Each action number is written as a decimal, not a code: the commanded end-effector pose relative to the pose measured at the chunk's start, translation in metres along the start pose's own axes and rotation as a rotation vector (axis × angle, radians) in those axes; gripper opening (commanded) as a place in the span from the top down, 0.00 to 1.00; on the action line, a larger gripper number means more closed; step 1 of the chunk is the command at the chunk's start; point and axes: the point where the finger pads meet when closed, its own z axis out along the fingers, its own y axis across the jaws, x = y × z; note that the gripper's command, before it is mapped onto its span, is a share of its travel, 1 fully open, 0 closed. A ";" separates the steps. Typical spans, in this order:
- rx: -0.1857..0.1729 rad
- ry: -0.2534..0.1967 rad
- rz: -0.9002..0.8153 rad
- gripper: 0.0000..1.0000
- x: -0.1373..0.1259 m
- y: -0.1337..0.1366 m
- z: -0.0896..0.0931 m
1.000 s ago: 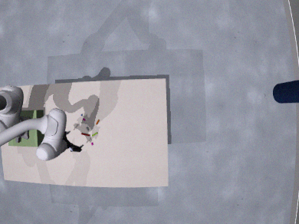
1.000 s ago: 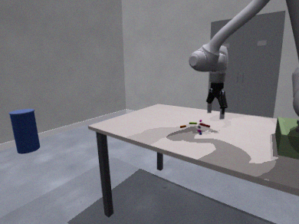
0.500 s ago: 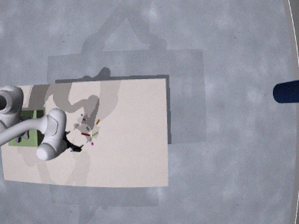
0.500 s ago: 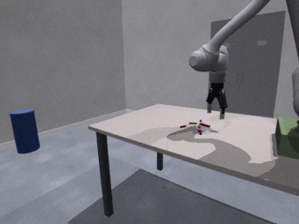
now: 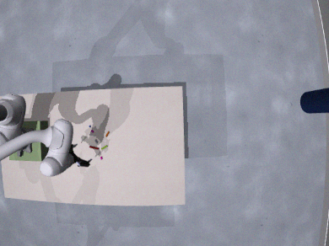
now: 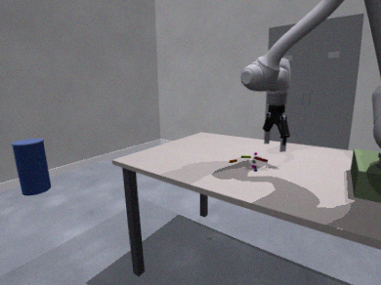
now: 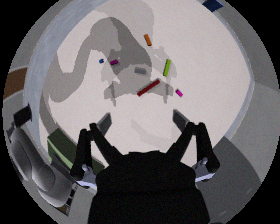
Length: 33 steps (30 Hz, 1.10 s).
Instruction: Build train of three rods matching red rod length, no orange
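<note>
The gripper [image 7: 141, 122] hangs above the table [image 6: 161, 165] with its fingers spread to their widest and nothing between them. No rod is touched.

Taking the red rod [image 7: 149, 87] as the landmark: in the wrist view it lies just ahead of the open fingers, near their centre line, with its long axis running diagonally across the line between the fingertips. In my judgement the wrist would need turning before a square grasp on any rod of like heading.

Just beyond the red rod's far end lies the lime rod [image 7: 166, 67], nearly upright in that view. A magenta rod [image 7: 179, 93] lies just beside the red rod, to the right. A grey rod [image 7: 139, 70] lies near, above left; a second magenta rod [image 7: 114, 62] and a blue rod [image 7: 101, 61] lie further left. The orange rod [image 7: 148, 40] lies farthest off.

No train is formed; the rods lie scattered and apart.

The rods are too small in the top and exterior views for their ends to be judged. Shadow makes the grey rod hard to trace.
</note>
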 end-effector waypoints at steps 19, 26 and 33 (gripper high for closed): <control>0.000 0.001 0.000 0.00 0.084 0.028 0.000; 0.000 0.001 0.000 0.00 0.084 0.028 0.000; 0.000 0.001 0.000 0.00 0.084 0.028 0.000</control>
